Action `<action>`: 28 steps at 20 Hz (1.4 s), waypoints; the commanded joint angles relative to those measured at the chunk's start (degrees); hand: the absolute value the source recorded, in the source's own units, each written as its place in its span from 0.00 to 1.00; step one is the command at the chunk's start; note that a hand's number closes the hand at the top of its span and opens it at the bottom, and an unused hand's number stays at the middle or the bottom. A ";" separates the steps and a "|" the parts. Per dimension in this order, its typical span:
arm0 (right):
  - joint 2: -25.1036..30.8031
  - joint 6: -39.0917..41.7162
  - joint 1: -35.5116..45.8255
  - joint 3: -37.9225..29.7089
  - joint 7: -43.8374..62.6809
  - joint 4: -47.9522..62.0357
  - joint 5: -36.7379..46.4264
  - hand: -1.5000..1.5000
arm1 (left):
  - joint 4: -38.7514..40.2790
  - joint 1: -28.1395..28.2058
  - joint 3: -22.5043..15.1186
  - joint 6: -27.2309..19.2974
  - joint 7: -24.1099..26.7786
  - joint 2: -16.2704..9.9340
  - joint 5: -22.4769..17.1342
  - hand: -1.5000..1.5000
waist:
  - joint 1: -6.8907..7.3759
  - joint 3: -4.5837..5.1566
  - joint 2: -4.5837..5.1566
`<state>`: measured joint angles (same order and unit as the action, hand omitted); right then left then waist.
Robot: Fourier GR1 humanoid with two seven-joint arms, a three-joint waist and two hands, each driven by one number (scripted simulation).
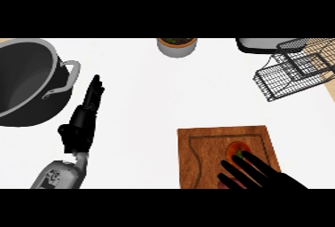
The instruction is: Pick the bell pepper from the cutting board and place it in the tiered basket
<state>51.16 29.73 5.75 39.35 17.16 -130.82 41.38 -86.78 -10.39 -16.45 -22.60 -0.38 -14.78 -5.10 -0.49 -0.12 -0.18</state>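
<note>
Two black hands show above the white table (170,97), both entering from the lower edge of the frame. Nearest, at the lower right, the right hand (265,177) lies over the brown wooden cutting board (203,159), its fingers (239,168) straight and spread apart, pointing up and to the left. Their tips overlap the red and green bell pepper (237,150), which sits on the board's right half, partly hidden beneath them; the fingers are not curled round it. At the lower left, the left hand (82,122) rises from a grey forearm (59,175), fingers straight and held together, pointing toward the top of the frame, touching nothing. Just beyond it, at the upper left, stands a large dark metal pot (29,84) with a grey rim and a side handle close to the fingertips. Farther off, at the upper right, the black wire tiered basket (291,75) stands well apart from the board. At the top centre sits a small grey round container (177,46) with dark contents.
</note>
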 commanded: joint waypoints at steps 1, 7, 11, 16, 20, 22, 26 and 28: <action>-1.19 -6.25 -5.08 4.89 -2.89 1.99 11.84 0.00 | 2.85 -1.69 0.27 -0.15 0.50 2.78 1.28 0.50 | -0.07 0.07 0.09; -4.96 -2.96 -5.75 1.13 -5.73 6.11 12.09 0.00 | -2.07 3.72 0.34 0.70 -0.37 2.26 4.46 0.50 | 0.55 0.12 0.15; -9.03 -4.46 -8.84 5.44 -4.52 6.78 19.45 0.00 | -3.81 0.40 1.31 0.64 -4.68 4.06 5.67 0.50 | 0.38 0.11 0.10; -11.41 -1.24 -8.27 2.72 -7.18 8.77 19.84 0.00 | -7.26 3.83 2.39 3.51 -5.24 3.30 5.92 0.50 | 0.56 0.11 0.09; -14.39 -4.44 -5.14 0.31 -12.12 17.63 20.38 0.00 | -4.65 2.16 3.08 3.13 -4.21 5.38 7.06 0.50 | 0.76 0.10 0.19; -13.83 -2.74 -8.37 -0.16 -11.58 13.19 21.89 0.00 | -5.06 -0.15 5.63 5.34 -6.55 4.51 6.58 0.50 | 0.45 0.11 0.14; -15.48 -2.39 -10.60 0.38 -11.82 11.93 23.99 0.00 | -0.60 -0.26 6.50 6.00 -2.18 6.19 7.83 0.50 | 0.25 0.12 0.14; -20.19 -2.92 -8.54 3.33 -11.73 18.05 26.66 0.00 | -0.14 1.14 5.77 5.77 -0.97 7.65 8.19 0.50 | 0.41 0.12 0.17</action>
<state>34.32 26.15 -3.09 41.54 6.21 -115.42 65.81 -89.49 -8.59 -11.26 -17.15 -3.08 -8.91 2.19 -0.04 0.00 -0.03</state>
